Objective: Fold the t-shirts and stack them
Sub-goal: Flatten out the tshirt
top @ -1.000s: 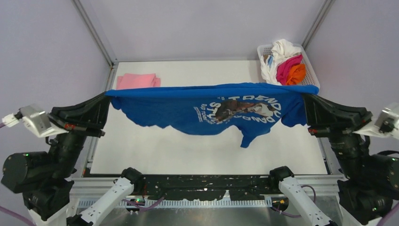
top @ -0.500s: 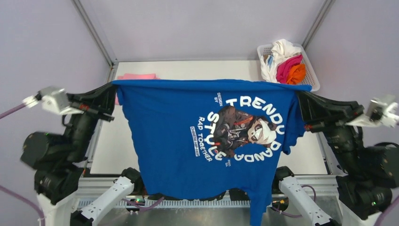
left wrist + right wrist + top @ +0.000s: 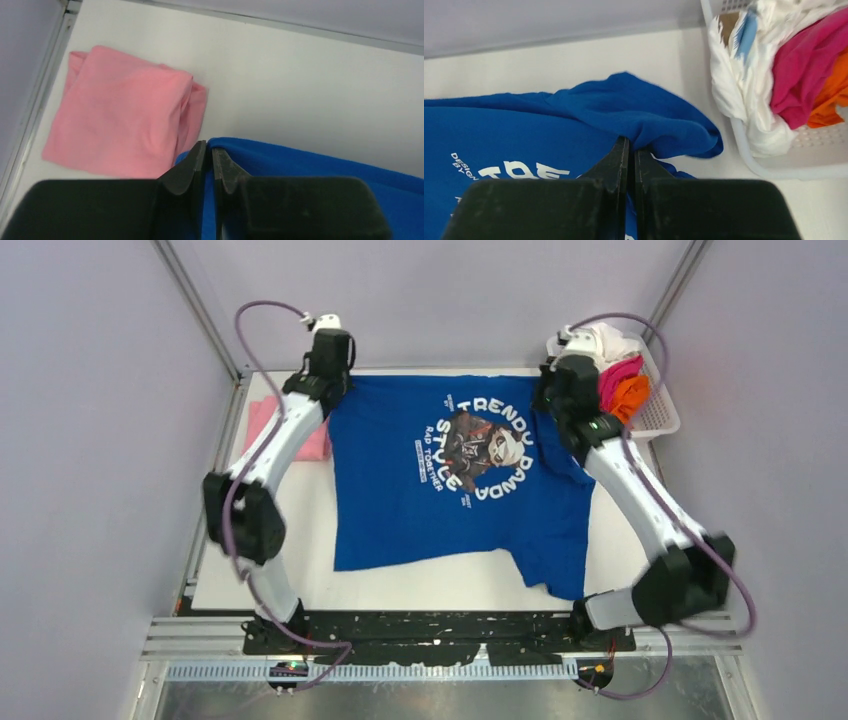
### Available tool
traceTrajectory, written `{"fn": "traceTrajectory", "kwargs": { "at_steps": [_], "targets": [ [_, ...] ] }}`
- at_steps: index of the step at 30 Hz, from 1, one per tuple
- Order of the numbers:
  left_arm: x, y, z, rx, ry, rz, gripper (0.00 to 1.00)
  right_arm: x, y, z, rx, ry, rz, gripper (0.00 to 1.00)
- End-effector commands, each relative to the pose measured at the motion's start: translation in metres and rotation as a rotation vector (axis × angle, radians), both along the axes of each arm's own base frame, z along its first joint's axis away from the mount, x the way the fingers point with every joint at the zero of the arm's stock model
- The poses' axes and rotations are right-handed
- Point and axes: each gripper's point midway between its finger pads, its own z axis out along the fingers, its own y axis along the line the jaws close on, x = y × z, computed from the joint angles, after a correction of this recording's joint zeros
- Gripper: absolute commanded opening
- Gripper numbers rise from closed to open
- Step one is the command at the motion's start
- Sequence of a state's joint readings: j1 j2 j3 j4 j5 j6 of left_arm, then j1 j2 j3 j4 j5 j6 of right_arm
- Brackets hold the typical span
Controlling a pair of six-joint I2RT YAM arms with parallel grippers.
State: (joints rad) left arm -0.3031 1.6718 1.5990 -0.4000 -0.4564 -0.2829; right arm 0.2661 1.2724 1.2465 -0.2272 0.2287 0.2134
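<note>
The royal blue t-shirt (image 3: 460, 490) is spread print-up over the white table (image 3: 420, 585), its top edge still held up at the far side. My left gripper (image 3: 335, 380) is shut on its far left corner; the wrist view shows blue cloth (image 3: 310, 162) pinched between the fingertips of the gripper (image 3: 206, 146). My right gripper (image 3: 548, 390) is shut on the far right corner, where the cloth (image 3: 639, 110) bunches at its tips (image 3: 631, 142). A folded light pink tee (image 3: 262, 420) lies at the far left, also in the left wrist view (image 3: 120, 110).
A white mesh basket (image 3: 660, 420) at the far right corner holds white (image 3: 605, 340), magenta (image 3: 615, 375) and orange (image 3: 632, 395) tees; the right wrist view shows it (image 3: 744, 150) close beside the gripper. Both arms stretch out over the table's sides.
Both arms swung the hanging blue shirt forward and are still lowering it toward the table, reaching from the near edge to the far side. Both grippers still hold its corners.
</note>
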Motion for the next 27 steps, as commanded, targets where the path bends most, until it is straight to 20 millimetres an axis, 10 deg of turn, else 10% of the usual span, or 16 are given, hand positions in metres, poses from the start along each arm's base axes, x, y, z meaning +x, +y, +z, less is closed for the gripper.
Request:
{"fn": "traceTrajectory", "kwargs": {
  "at_steps": [1,4,7,10,13,19,27],
  "targets": [
    [0.065,-0.003,-0.030,-0.032,0.098,0.076,0.13,0.086,-0.001,-0.035,-0.017,0.032,-0.111,0.05],
    [0.103,-0.016,-0.035,-0.041,0.098,0.057,0.51,0.146,0.009,-0.076,-0.030,0.100,-0.126,0.14],
    [0.119,-0.026,-0.037,-0.058,0.084,0.021,0.92,0.177,0.011,-0.098,-0.009,0.149,-0.146,0.53],
    [0.119,-0.031,-0.025,-0.078,0.040,-0.007,1.00,0.189,0.010,-0.105,0.011,0.196,-0.156,1.00],
    [0.101,-0.034,-0.007,-0.105,0.018,-0.046,1.00,0.179,0.009,-0.097,0.012,0.197,-0.143,0.96],
    [0.013,-0.034,0.012,-0.192,0.064,-0.101,1.00,0.095,0.002,-0.064,0.076,0.163,-0.097,0.95],
    [-0.144,-0.022,-0.077,-0.345,0.210,-0.075,1.00,-0.047,-0.038,-0.126,0.259,0.256,-0.164,0.95]
  ]
}}
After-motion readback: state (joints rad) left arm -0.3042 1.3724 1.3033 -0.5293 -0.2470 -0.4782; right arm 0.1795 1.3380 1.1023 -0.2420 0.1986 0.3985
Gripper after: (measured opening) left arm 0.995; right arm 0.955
